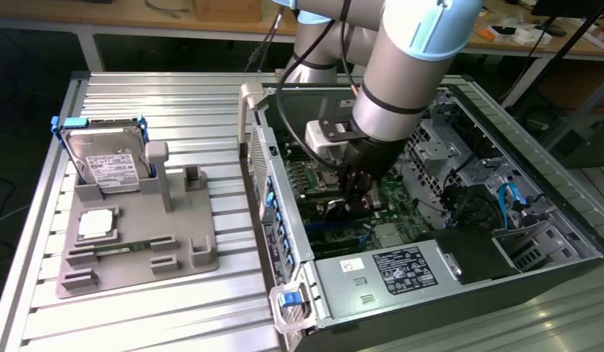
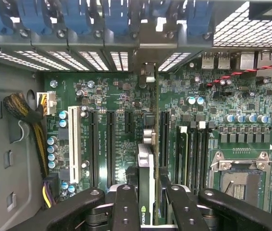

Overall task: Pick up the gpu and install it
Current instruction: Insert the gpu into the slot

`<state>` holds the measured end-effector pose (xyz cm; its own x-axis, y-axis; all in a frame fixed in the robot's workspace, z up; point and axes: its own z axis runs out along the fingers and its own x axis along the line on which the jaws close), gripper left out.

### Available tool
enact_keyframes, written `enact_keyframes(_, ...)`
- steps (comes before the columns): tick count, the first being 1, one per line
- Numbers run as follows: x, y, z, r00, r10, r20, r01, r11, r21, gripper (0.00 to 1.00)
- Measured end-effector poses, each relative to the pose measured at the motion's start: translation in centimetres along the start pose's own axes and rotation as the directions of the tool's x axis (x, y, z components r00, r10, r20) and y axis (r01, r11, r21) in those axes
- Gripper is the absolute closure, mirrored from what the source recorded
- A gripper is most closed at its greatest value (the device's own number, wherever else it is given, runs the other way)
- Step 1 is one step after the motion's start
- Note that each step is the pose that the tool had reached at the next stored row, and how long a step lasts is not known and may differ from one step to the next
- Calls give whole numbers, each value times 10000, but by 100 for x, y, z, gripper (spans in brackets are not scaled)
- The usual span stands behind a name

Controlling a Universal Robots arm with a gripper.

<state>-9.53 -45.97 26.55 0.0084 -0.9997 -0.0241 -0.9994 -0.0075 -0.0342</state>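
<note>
Wrist view, gripper (image 2: pixel 149 192) fingers (image 2: pixel 125 207) pinching the gpu (image 2: pixel 145 163) between them, thin card seen edge-on, silvery strip with dark sides, small green logo (image 2: pixel 145 210) between the fingers, green motherboard (image 2: pixel 121 101) with black slots (image 2: pixel 111 149) beyond the fingertips.

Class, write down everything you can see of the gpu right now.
The gpu shows edge-on: a thin card with a silvery edge and a small green logo. It stands on edge over the green motherboard, in line with its long dark slots. The tool grips it from both sides. Whether it is seated cannot be told.
</note>
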Motion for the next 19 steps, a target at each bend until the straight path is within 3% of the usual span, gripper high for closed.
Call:
enact_keyframes(5, 0, 38, -1, 10000, 2, 60, -2, 10000, 0, 73)
enact_keyframes(12, 3, 47, -2, 10000, 3, 73, -3, 10000, 0, 73)
enact_keyframes(19, 14, 51, -2, 9999, 4, 131, -4, 10000, 1, 73)
